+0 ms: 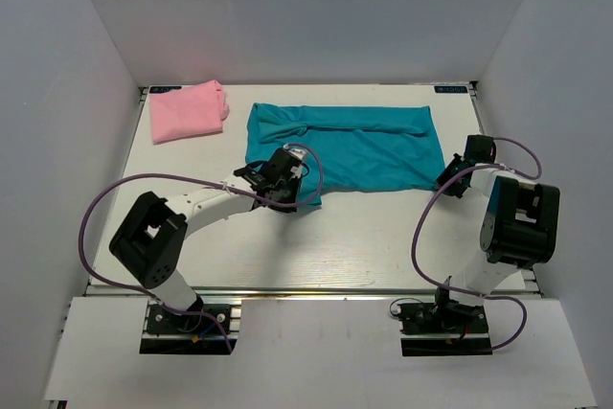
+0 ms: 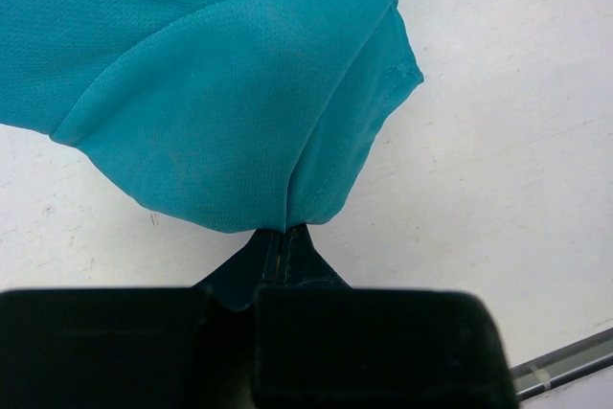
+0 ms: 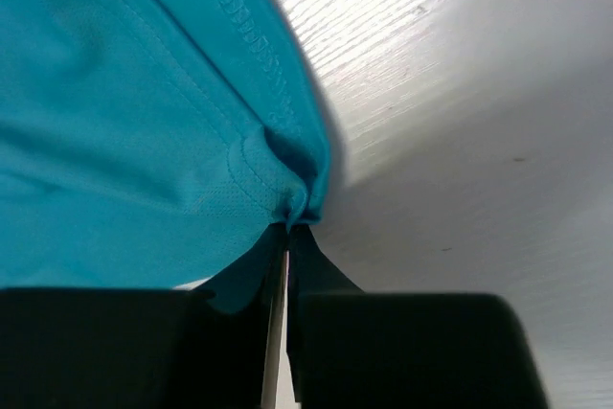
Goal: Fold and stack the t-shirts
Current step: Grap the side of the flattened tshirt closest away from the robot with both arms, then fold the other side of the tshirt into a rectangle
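A teal t-shirt [image 1: 354, 146] lies partly folded across the middle of the white table. My left gripper [image 1: 285, 182] is shut on its near left corner, and the wrist view shows the cloth [image 2: 239, 93] pinched at my gripper [image 2: 284, 232]. My right gripper [image 1: 448, 179] is shut on the shirt's near right corner, where the hemmed edge [image 3: 182, 122] bunches at my gripper [image 3: 292, 222]. A folded pink t-shirt [image 1: 188, 111] lies at the back left corner.
White walls enclose the table [image 1: 383, 237] on the left, back and right. Purple cables [image 1: 115, 193] loop beside both arms. The arm bases stand at the near edge.
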Controlling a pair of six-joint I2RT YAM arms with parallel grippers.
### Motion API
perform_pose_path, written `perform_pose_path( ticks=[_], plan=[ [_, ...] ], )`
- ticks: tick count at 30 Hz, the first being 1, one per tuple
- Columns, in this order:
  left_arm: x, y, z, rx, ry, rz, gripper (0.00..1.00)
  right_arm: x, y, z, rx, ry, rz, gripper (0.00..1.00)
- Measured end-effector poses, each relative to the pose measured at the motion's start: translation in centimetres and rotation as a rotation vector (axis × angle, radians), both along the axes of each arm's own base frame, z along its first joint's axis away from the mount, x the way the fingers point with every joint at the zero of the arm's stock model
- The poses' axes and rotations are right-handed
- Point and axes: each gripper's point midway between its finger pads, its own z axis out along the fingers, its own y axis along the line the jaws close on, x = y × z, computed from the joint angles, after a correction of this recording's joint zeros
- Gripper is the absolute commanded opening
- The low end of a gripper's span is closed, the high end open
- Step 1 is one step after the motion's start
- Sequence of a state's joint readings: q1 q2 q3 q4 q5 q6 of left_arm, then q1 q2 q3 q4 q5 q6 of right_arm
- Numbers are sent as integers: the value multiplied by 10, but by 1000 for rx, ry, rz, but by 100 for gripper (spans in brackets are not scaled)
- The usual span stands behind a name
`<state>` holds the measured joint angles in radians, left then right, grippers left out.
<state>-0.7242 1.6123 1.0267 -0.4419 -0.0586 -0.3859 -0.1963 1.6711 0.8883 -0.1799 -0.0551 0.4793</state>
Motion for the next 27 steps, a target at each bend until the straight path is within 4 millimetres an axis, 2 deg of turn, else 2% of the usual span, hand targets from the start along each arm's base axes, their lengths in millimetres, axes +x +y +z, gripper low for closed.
perform_pose_path(
  ticks=[4, 7, 10, 14, 17, 19, 22, 25, 27],
  plan=[
    [-6, 2, -4, 4, 23, -10, 0, 4, 1, -1, 12, -5, -7, 0],
    [-18, 8, -7, 16, 60, -22, 0, -1, 2, 0, 10, -7, -8, 0],
    [-37, 19, -4, 29, 107, -37, 0, -27, 5, 3, 5, 24, -15, 0],
    [-61, 27, 8, 21, 167, -74, 0, -67, 10, 27, -9, 31, -21, 0],
    [-75, 31, 10, 25, 215, -103, 0, -80, 12, 45, -18, -1, -16, 0],
    [-81, 34, 10, 38, 240, -119, 0, -83, 14, 48, -13, -6, -7, 0],
    [-75, 30, 22, 46, 236, -132, 0, -88, 17, 42, -3, 33, 12, 0],
    [-50, 15, 43, 24, 166, -139, 0, -88, 16, 38, 1, 79, 28, 0],
    [-30, 6, 57, 17, 109, -133, 0, -80, 14, 43, -6, 75, 38, 0]
  ],
)
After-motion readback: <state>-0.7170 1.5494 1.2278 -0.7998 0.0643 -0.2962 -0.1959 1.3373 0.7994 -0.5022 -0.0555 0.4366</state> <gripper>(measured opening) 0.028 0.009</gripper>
